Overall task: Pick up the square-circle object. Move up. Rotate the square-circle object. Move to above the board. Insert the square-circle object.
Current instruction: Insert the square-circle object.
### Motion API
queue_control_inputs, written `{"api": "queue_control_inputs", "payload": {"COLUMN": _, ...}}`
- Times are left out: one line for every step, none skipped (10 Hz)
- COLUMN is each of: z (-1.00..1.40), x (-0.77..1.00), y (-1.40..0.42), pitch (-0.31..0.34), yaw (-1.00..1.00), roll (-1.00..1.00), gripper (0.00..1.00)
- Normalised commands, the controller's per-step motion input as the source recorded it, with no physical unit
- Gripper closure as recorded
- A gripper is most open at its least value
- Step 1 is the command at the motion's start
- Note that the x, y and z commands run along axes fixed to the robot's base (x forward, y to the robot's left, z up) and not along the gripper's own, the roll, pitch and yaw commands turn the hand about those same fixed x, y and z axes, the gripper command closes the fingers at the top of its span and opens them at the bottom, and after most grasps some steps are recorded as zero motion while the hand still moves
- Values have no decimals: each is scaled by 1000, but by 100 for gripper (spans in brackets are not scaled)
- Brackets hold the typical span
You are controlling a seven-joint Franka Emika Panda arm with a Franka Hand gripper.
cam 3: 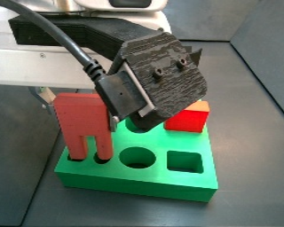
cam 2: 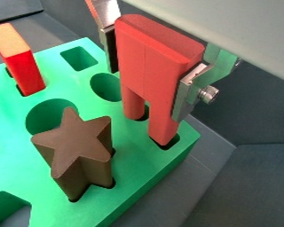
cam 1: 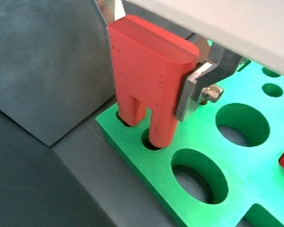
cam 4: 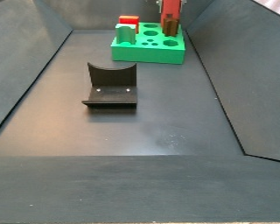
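Two legs of the square-circle object [cam 2: 154, 75] down at the board [cam 2: 169, 168], tips apparently just inside the holes at its corner. Gripper [cam 1: 156, 55] clamped on the blocky top, silver fingers [cam 1: 201, 78] pressed to its sides. Best done slow: straight down, piece upright, no twist, no early release. Hard to tell how deep the legs sit. Brown star [cam 2: 74, 152] and red block [cam 2: 19, 60] seated nearby. Far finger mostly hidden; fixture [cam 4: 111, 85] well apart.

Gripper [cam 1: 156, 71] mostly out of frame in one side view. Red piece [cam 3: 85, 127] leg tips hidden inside the board [cam 3: 132, 182] holes; seating depth unclear.
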Motion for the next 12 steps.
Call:
{"api": "queue_control_inputs", "payload": {"z": -111, "x": -49, "y": 0, "pitch": -6, "yaw": -229, "roll": 0, "gripper": 100}}
{"api": "queue_control_inputs", "payload": {"z": -120, "x": -166, "y": 0, "pitch": -11, "yaw": -263, "roll": 0, "gripper": 100}}
{"api": "queue_control_inputs", "payload": {"z": -9, "x": -60, "y": 0, "pitch": 0, "yaw": -134, "roll": 0, "gripper": 100}}
{"api": "queue_control_inputs", "payload": {"z": -86, "x": -37, "y": 0, "pitch": 0, "yaw": -31, "roll": 0, "gripper": 100}}
{"api": "queue_control_inputs", "payload": {"z": -57, "x": -140, "y": -49, "pitch": -31, "yaw": 0, "roll": 30, "gripper": 100}}
{"api": "queue_control_inputs", "payload": {"z": -137, "x": 0, "y": -80, "pitch": -14, "yaw": 0, "roll": 0, "gripper": 100}}
{"api": "queue_control_inputs", "payload": {"z": -186, "x": 0, "y": -106, "pitch": -63, "yaw": 0, "roll": -13, "gripper": 100}}
{"api": "queue_control_inputs", "payload": {"z": -177, "x": 0, "y": -126, "pitch": -64, "yaw": 0, "roll": -24, "gripper": 100}}
{"api": "queue_control_inputs", "payload": {"z": -60, "x": 0, "y": 0, "pitch": 0, "yaw": 0, "roll": 0, "gripper": 100}}
{"api": "queue_control_inputs", "payload": {"z": -494, "x": 86, "y": 0, "pitch": -11, "yaw": -43, "roll": 84, "gripper": 100}}
{"api": "queue_control_inputs", "payload": {"z": -509, "x": 123, "y": 166, "pitch": 0, "yaw": -40, "roll": 129, "gripper": 100}}
{"api": "queue_control_inputs", "payload": {"z": -243, "x": 0, "y": 77, "pitch": -1, "yaw": 0, "roll": 0, "gripper": 100}}
